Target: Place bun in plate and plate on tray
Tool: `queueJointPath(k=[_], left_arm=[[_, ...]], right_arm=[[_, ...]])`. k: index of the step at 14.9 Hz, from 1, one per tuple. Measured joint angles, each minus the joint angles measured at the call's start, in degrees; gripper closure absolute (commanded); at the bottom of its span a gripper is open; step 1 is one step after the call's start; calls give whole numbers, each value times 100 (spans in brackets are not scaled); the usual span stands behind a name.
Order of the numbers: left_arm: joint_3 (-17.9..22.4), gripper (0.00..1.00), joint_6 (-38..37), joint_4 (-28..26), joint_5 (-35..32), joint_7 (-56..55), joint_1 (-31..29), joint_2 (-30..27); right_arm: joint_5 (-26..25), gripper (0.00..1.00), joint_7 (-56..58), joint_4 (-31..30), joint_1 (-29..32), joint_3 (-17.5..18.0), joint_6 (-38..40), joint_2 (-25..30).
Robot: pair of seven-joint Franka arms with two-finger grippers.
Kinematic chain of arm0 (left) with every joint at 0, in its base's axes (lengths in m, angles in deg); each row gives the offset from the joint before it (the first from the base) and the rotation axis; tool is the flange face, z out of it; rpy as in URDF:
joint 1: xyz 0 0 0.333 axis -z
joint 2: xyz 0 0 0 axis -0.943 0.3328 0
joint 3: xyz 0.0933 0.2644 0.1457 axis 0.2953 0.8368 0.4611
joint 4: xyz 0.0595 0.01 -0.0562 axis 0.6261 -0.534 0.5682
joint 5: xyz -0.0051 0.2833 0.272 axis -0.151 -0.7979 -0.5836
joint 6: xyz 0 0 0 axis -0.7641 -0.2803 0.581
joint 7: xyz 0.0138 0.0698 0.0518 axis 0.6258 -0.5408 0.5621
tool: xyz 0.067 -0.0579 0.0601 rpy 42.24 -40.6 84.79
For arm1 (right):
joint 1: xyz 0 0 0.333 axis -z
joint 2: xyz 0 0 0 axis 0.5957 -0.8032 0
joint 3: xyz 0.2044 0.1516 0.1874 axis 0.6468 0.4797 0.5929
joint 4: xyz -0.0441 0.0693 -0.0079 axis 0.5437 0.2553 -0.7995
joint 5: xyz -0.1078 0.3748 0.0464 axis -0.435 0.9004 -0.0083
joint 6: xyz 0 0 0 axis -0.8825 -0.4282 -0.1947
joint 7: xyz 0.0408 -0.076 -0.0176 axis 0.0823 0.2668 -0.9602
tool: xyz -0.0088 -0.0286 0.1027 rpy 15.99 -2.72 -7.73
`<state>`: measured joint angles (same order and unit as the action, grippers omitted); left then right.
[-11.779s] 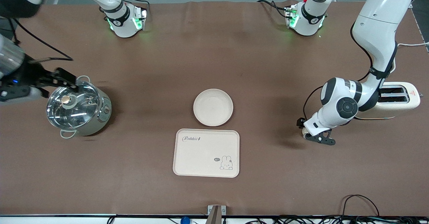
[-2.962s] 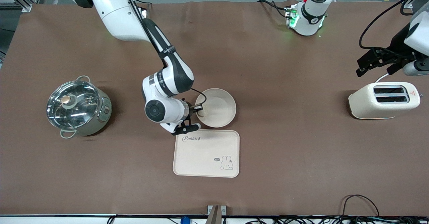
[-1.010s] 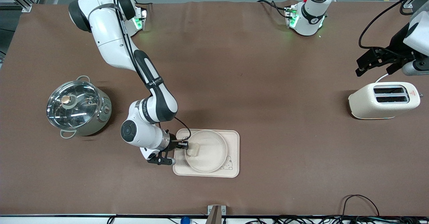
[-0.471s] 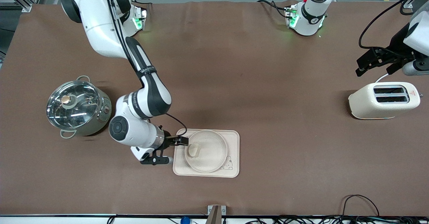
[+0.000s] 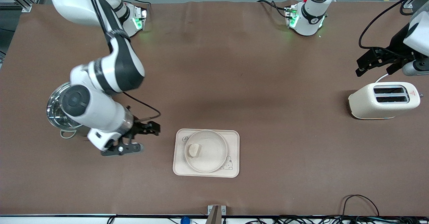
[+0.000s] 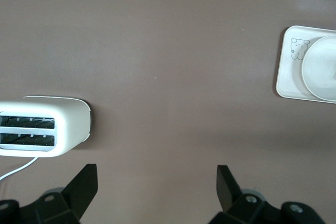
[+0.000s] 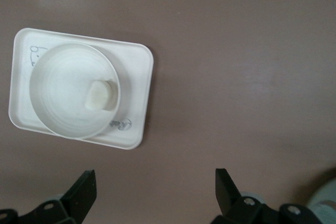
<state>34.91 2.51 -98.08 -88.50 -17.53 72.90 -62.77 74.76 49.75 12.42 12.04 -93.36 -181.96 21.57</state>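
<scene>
A brown surface [image 5: 234, 66] carries everything, and I take the tray [image 5: 234, 143] as my landmark. The plate [image 5: 214, 160] sits on the tray, covering most of its lettering, and the bun [image 5: 194, 150] lies in the plate, on the side toward my right arm's end. My right gripper [image 5: 147, 137] hangs over bare surface beside the tray, toward my right arm's end, its jaws spread wide and holding nothing. A lidded steel pot [image 5: 55, 115] stands past it, partly hidden by that arm. My left gripper [image 5: 363, 65] waits well apart from the tray, above the cream toaster [image 5: 383, 100], its jaws wide open and empty.
</scene>
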Motion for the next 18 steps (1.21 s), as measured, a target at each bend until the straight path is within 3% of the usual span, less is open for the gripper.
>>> queueJointPath(k=[6,11,14,18], left_arm=[[1,0,-1,1,0,0,-1,1],[1,0,-1,2,0,0,-1,2],[1,0,-1,2,0,1,-1,2],[2,0,-1,2,0,1,-2,2]], right_arm=[[-441,0,529,-1647,643,-29,521,1941],[-749,0,662,-2479,818,-20,1149,3361],[-863,0,1121,-2643,1164,-19,1463,3806],[-1018,0,1583,-2662,1561,-21,1571,3975]])
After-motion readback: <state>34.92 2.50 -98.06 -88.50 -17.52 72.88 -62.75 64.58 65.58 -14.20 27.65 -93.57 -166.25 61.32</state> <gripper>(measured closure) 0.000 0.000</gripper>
